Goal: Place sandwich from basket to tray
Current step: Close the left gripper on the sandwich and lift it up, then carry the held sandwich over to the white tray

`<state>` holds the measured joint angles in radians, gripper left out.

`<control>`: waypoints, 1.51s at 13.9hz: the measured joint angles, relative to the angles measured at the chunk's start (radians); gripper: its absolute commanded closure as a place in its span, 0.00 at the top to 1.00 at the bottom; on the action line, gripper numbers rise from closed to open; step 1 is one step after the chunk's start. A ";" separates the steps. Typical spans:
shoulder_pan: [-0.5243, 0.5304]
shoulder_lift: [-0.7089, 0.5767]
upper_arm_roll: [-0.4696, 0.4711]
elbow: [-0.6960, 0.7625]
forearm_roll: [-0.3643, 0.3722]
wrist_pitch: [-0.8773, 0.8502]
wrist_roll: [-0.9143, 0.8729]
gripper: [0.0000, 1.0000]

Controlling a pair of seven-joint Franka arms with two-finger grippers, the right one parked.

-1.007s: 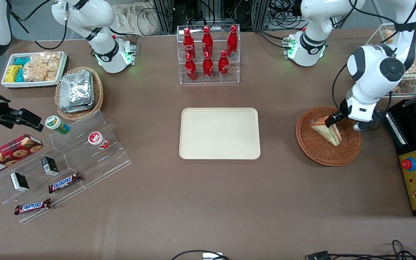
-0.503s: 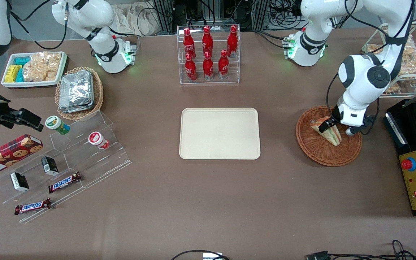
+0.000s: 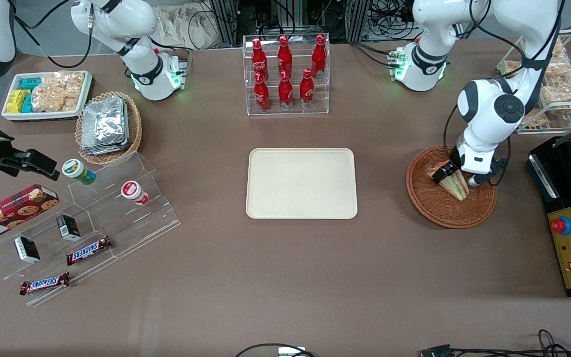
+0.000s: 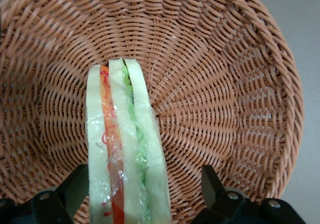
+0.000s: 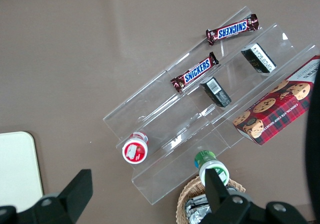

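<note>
Over the round reddish-brown wicker basket [image 3: 450, 187], front view: my left gripper [image 3: 451, 174] sits down at the wrapped triangular sandwich [image 3: 453, 184]; cream rectangular tray [image 3: 301, 183] well apart. Wrist view: fingers [image 4: 76, 185] spread, straddling the sandwich [image 4: 125, 149], which lies in the basket [image 4: 225, 84].
</note>
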<state>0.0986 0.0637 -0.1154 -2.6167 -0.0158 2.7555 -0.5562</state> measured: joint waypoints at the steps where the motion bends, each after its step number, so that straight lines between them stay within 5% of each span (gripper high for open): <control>1: 0.000 0.004 0.000 0.000 0.000 0.002 0.000 0.38; 3: 0.000 0.007 0.000 -0.001 0.000 0.003 0.000 0.25; 9: 0.000 -0.013 0.000 0.000 0.016 -0.013 0.004 0.24; 13: -0.012 -0.147 -0.017 0.026 0.072 -0.201 0.032 0.25; 21: -0.039 -0.323 -0.037 0.084 0.073 -0.399 0.523 0.18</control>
<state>0.0601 -0.2597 -0.1525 -2.5324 0.0570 2.3570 -0.0328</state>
